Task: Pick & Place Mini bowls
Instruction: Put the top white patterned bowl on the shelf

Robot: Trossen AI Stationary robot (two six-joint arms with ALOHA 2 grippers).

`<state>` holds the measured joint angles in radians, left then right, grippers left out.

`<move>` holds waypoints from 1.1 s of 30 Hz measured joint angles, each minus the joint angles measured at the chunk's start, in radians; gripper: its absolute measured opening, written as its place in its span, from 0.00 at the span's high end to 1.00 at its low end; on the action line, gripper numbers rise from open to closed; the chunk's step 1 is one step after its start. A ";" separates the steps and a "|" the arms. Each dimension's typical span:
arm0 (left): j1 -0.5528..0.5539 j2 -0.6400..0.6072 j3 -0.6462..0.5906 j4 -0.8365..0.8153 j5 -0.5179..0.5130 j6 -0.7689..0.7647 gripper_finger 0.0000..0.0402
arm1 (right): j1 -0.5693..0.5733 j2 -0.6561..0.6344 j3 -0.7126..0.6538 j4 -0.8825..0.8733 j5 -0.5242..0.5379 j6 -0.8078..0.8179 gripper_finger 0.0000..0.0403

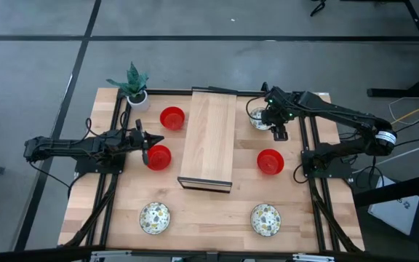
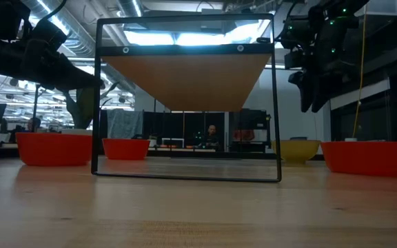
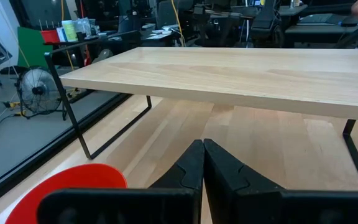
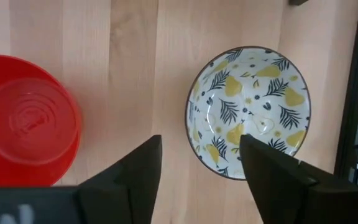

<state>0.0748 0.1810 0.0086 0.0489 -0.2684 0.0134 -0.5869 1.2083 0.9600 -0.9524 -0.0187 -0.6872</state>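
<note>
Patterned mini bowl standing free on the desk at the far right, directly beneath the right tool, whose jaws are spread wide and grip nothing. A red bowl sits near it. The bowl looks rigid, glossy, probably slippery and breakable; its thin rim offers the best purchase. Left tool, pressed together, hovers beside another red bowl.

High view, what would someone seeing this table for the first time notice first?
The wooden shelf standing at the table's middle, with red bowls and patterned bowls spread on both sides of it. At the far right, the right gripper hangs with its fingers open over a patterned bowl. The left gripper, fingers shut, sits by a red bowl.
</note>
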 joint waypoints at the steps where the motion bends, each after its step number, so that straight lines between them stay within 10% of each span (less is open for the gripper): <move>1: 0.000 0.000 0.000 0.000 0.000 0.000 0.99 | 0.000 0.000 0.000 0.000 0.000 0.000 0.46; 33: 0.000 0.000 0.000 0.000 0.000 0.000 0.99 | 0.000 0.139 0.000 0.069 -0.064 0.002 0.46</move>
<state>0.0748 0.1810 0.0086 0.0488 -0.2684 0.0134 -0.5869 1.3477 0.9600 -0.8829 -0.0830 -0.6849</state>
